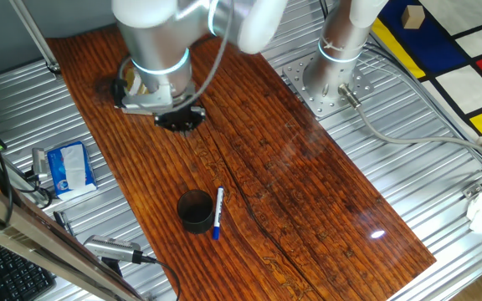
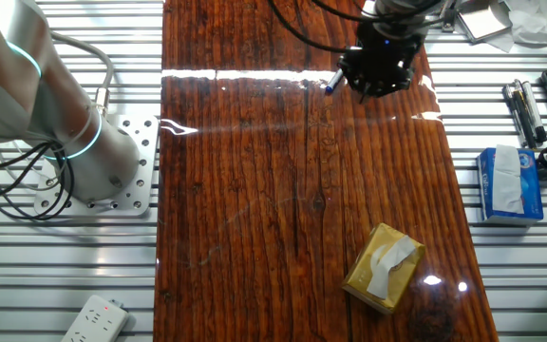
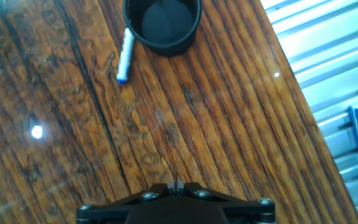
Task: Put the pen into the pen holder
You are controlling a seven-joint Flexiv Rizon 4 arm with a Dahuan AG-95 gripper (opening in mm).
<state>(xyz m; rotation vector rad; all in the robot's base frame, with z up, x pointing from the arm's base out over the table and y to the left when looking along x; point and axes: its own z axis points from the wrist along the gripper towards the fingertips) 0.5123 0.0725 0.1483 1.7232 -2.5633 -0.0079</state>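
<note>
Lying flat on the wooden table, the pen rested just beside the pen holder, close to it though whether the two touched could not be told, its blue end pointing toward the near edge of the table in one fixed view. In the hand view the pen sat to the left of the black cup, which stood upright with its mouth open. Both were near the edge of the table that bordered the ribbed metal surface, where a blue tissue pack and a silver-grey tool lay off the wood. The gripper hung over the table well apart from the pen, toward the far end in that view, and its fingers appeared pressed together with nothing between them. In the other fixed view the gripper covered the cup, only the pen's blue tip showing beside it, while a tan cardboard box sat near the opposite corner of the table.
</note>
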